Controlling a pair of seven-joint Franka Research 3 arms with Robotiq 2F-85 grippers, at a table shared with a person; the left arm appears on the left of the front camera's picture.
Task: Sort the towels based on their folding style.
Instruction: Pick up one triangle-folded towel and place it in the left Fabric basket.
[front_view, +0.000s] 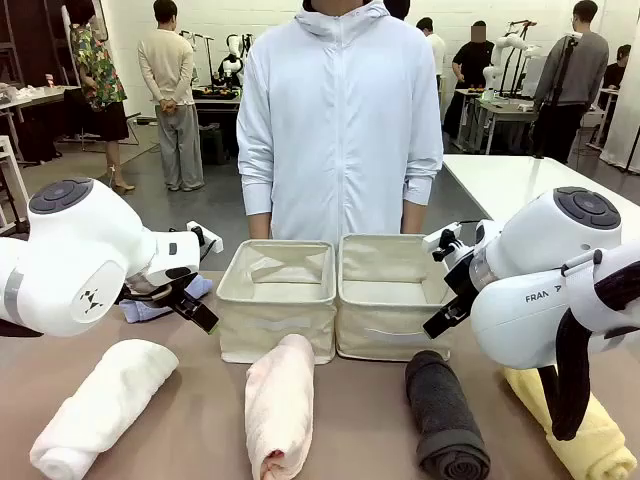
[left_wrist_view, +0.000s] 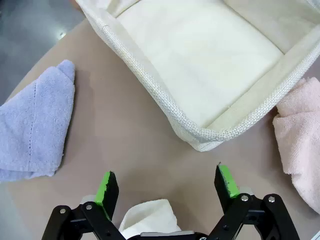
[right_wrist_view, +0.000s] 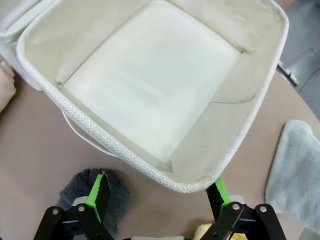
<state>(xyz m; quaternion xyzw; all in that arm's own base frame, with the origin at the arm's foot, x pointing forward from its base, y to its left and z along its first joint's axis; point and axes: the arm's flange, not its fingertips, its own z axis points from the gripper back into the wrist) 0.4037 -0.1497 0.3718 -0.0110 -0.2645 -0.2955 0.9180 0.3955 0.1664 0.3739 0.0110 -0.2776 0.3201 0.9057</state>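
- Both bins, left bin (front_view: 275, 318) and right bin (front_view: 385, 330), are empty.
- The left gripper (left_wrist_view: 167, 182) and right gripper (right_wrist_view: 160, 187) hang with fingers spread, holding nothing.
- Near edge, left to right: white roll (front_view: 100, 405), pink roll (front_view: 280, 405), dark grey roll (front_view: 445, 415), yellow roll (front_view: 575, 430).
- The blue folded towel (left_wrist_view: 32, 125) lies left of the bins, the grey-green folded towel (right_wrist_view: 295, 165) right.
- Best approach: straddle a roll's middle, squeeze firmly so it stays rolled, and keep one style per bin.

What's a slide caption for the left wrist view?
Open left gripper above the table, facing a folded light blue towel and a beige fabric bin.
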